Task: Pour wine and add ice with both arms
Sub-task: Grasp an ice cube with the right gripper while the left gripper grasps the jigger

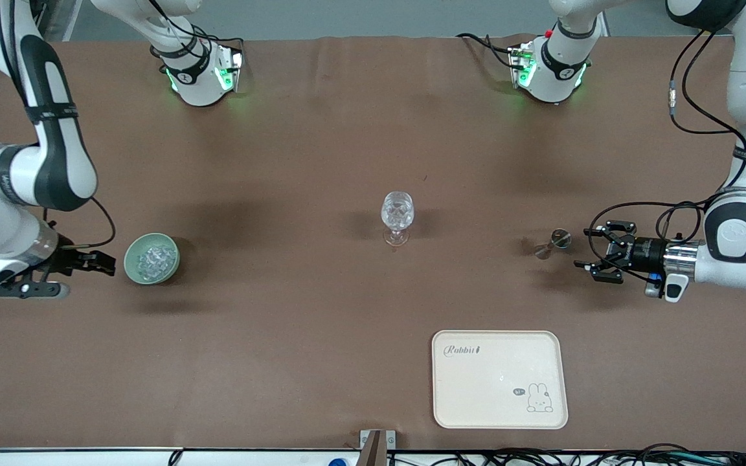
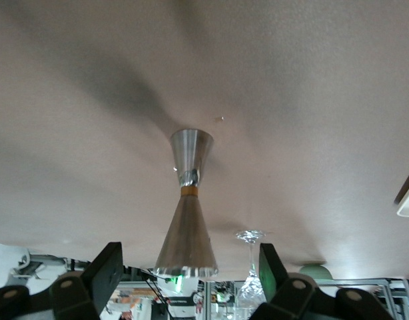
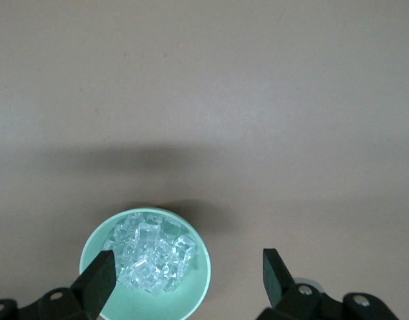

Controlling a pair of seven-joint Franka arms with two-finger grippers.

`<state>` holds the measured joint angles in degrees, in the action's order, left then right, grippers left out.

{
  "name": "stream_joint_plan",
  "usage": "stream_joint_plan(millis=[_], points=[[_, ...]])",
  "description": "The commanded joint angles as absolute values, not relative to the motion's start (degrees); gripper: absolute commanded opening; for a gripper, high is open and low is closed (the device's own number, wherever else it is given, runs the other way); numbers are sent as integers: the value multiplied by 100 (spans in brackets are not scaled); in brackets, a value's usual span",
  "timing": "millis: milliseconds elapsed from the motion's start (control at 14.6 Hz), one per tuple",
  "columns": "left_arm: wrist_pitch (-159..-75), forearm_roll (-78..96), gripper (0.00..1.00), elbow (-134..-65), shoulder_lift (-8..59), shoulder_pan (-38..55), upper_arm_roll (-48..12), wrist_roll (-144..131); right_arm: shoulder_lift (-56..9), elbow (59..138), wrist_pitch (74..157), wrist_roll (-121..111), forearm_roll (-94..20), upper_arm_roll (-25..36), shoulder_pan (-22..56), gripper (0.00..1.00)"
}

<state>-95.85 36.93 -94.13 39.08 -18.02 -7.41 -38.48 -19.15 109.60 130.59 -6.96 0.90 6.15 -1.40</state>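
A clear wine glass (image 1: 397, 216) stands at the table's middle. A pale green bowl (image 1: 133, 266) holds several ice cubes (image 1: 155, 257) toward the right arm's end. My right gripper (image 1: 109, 264) is open and empty beside the bowl. In the right wrist view the bowl (image 3: 191, 297) and ice (image 3: 151, 257) lie partly between my open gripper (image 3: 188, 279). A metal hourglass-shaped jigger (image 1: 553, 244) stands upright toward the left arm's end. My left gripper (image 1: 588, 248) is open beside it. The left wrist view shows the jigger (image 2: 186, 213) just ahead of my open gripper (image 2: 188, 270), untouched.
A cream tray (image 1: 499, 378) with a rabbit print lies nearer the front camera than the glass and jigger. The brown table cover (image 1: 295, 168) spreads around. The left wrist view also shows the glass (image 2: 251, 280) past the jigger.
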Motion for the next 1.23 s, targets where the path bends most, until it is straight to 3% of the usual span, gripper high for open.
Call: stream_joint_plan(millis=[0,274,479,959,1164], points=[[-9606,3998,91,-9299,4148,-1846,-773,-3946,-2064,11136,13236,-703,-279,598,-123,95],[-9703,4078,94,-9316,4341,-1881,-773,-3946,-2241,11565,13832,-485,-580,598,-106,88],[-9712,4219,93,-9343,4464,-1916,-782,-3885,-2320,11646,13993,331,-580,606,105,88],[-9668,4456,81,-9527,4535,-1855,-809,-3876,-2285,12093,13983,545,-580,615,149,69],[-9607,4465,76,-9536,4579,-1863,-835,-3850,-2233,12199,13940,799,-580,615,184,66]])
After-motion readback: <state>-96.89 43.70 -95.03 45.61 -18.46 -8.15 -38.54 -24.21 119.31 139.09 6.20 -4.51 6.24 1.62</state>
